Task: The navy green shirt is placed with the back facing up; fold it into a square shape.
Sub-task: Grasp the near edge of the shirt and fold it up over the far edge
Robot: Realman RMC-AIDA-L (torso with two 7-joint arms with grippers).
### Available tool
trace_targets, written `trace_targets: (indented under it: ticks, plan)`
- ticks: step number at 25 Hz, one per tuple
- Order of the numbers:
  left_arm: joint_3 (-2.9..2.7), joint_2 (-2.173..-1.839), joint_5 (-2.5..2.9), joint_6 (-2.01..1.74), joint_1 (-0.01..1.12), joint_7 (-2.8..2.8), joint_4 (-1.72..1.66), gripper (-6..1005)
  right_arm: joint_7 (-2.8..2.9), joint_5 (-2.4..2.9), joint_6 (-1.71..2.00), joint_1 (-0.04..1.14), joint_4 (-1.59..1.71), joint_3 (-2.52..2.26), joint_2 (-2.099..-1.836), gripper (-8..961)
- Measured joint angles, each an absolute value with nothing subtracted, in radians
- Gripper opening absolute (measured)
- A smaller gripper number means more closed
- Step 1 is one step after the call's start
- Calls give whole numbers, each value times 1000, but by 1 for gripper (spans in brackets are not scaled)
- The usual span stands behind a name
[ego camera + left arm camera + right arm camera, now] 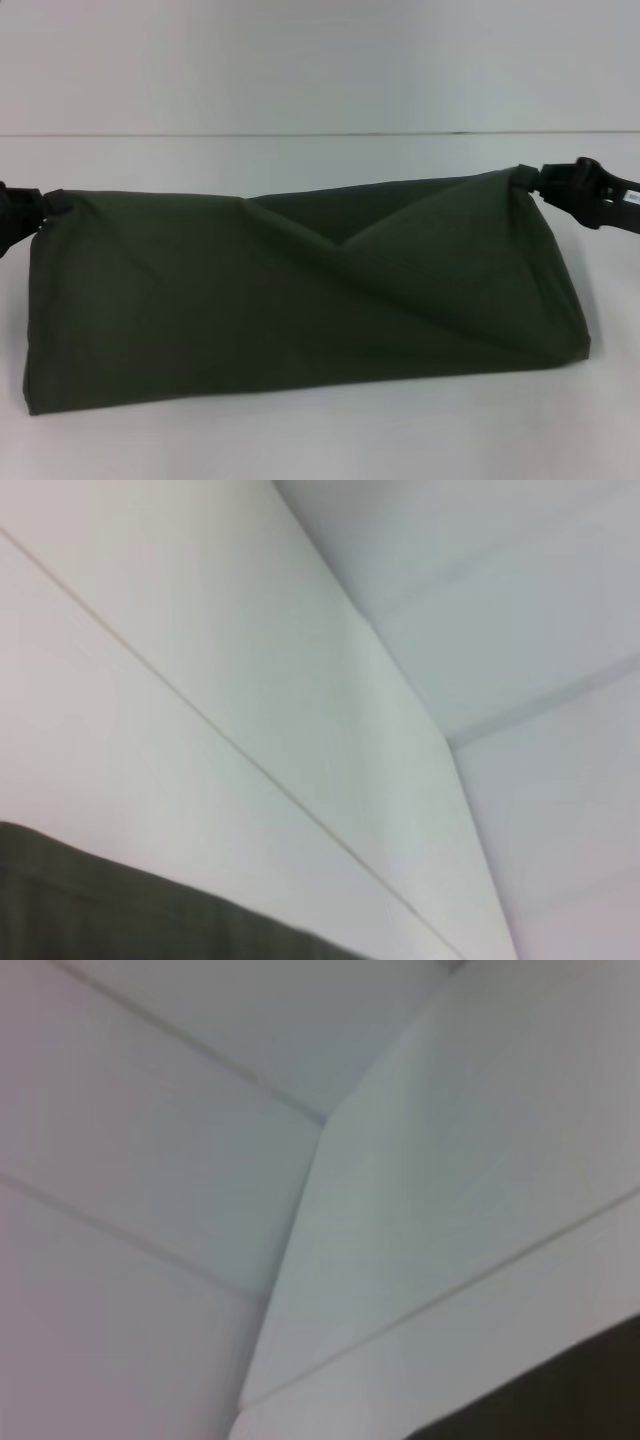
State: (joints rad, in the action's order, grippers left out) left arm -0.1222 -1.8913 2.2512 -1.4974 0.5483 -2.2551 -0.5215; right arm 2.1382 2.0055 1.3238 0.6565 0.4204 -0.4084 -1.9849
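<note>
Navy green shirt (300, 300) hung stretched between both tools, lower fold resting on white counter (300, 440). Left tool (38, 208) pinched tight on one top corner, right tool (535, 180) clamped on other – cloth held taut, likely so doubled layer dropped flat for next fold

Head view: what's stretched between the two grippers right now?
Only the navy green shirt, held between left gripper and right gripper.
</note>
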Motion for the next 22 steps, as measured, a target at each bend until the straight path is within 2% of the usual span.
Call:
trace_targets:
  ticks: [6, 12, 22]
  plan:
    - [-123, -1963, 2205, -1312, 545, -2178, -510, 35, 2012, 1955, 1109, 668, 414, -405, -2058, 23]
    - [-124, -1989, 2146, -1234, 544, -2124, -493, 36, 1932, 1875, 1019, 677, 408, -412, -2082, 23]
    - [-126, -2012, 2035, -1155, 562, -2044, -461, 35, 1818, 1786, 907, 737, 343, -405, -2092, 23]
